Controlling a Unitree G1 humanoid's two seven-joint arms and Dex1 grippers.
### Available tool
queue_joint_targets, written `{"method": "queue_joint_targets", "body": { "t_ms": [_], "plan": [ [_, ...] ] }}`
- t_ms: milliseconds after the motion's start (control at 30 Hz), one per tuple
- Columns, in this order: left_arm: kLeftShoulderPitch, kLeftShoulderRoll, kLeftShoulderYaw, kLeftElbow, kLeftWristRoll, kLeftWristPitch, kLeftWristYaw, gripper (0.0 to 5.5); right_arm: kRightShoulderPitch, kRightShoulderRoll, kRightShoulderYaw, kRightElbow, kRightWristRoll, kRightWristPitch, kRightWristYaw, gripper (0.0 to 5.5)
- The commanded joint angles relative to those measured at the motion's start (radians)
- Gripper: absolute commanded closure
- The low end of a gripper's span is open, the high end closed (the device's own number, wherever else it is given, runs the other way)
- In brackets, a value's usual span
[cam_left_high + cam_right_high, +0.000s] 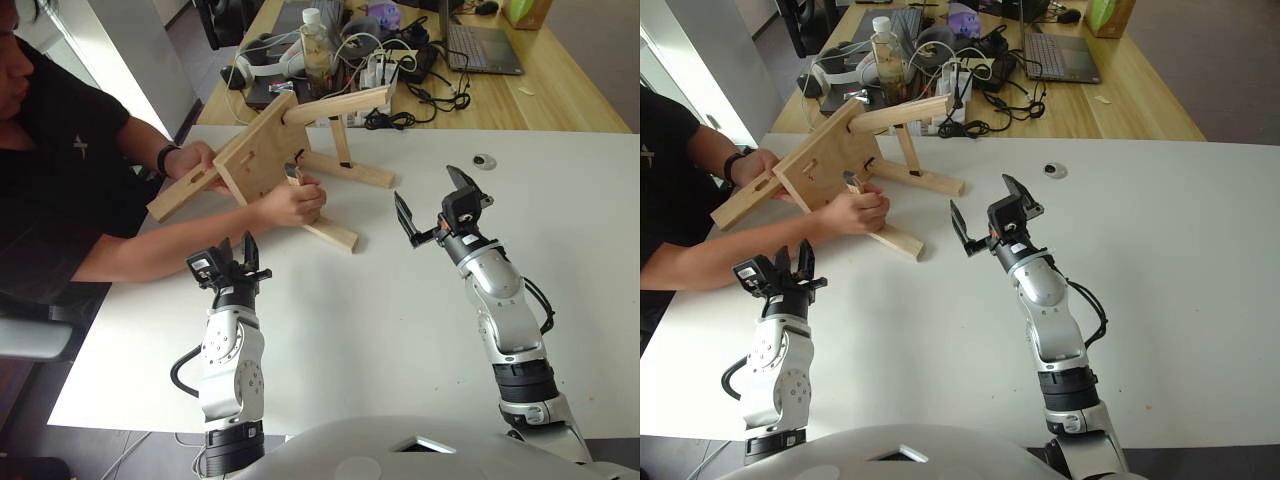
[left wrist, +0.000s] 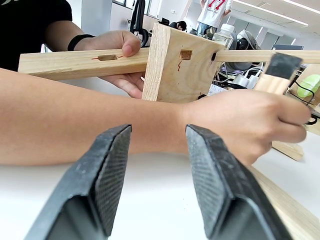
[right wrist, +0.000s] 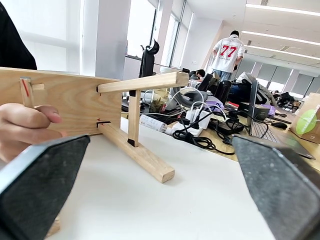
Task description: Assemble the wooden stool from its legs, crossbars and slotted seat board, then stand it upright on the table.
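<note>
A partly built wooden stool lies tipped on the white table [image 1: 400, 330] at the back left. Its slotted seat board [image 1: 258, 150] stands on edge, with legs [image 1: 340, 103] sticking out to the right, joined by a crossbar [image 1: 341, 138]. One loose leg [image 1: 183, 192] is at the left of the board. A person's hands [image 1: 290, 204] hold this leg and a small dark-tipped wooden piece [image 2: 276, 72]. My left gripper [image 1: 235, 262] is open, just in front of the person's forearm. My right gripper [image 1: 432, 205] is open wide, to the right of the stool, holding nothing.
A leg of the stool lies on the table under the person's hand. A small round grey object [image 1: 485, 161] sits at the back right. Behind the white table, a wooden desk [image 1: 560, 100] carries cables, a bottle [image 1: 317, 45] and a laptop.
</note>
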Motion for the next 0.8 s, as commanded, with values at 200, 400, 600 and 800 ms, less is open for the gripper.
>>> {"method": "queue_joint_targets", "body": {
  "t_ms": [200, 400, 600, 800],
  "plan": [
    [-0.001, -0.004, -0.002, -0.002, 0.016, -0.001, 0.010, 3.47, -0.003, -0.001, 0.004, 0.000, -0.010, 0.016, -0.005, 0.15],
    [-0.002, -0.004, 0.000, -0.001, 0.017, -0.002, 0.012, 3.47, -0.003, -0.004, 0.004, 0.003, -0.015, 0.013, -0.004, 0.15],
    [-0.005, -0.005, 0.001, 0.001, 0.018, -0.005, 0.013, 3.47, -0.004, -0.008, 0.006, 0.006, -0.019, 0.008, 0.003, 0.15],
    [-0.004, -0.005, 0.000, 0.000, 0.017, -0.004, 0.013, 3.47, -0.005, -0.009, 0.007, 0.006, -0.021, 0.006, 0.003, 0.15]
  ]
}}
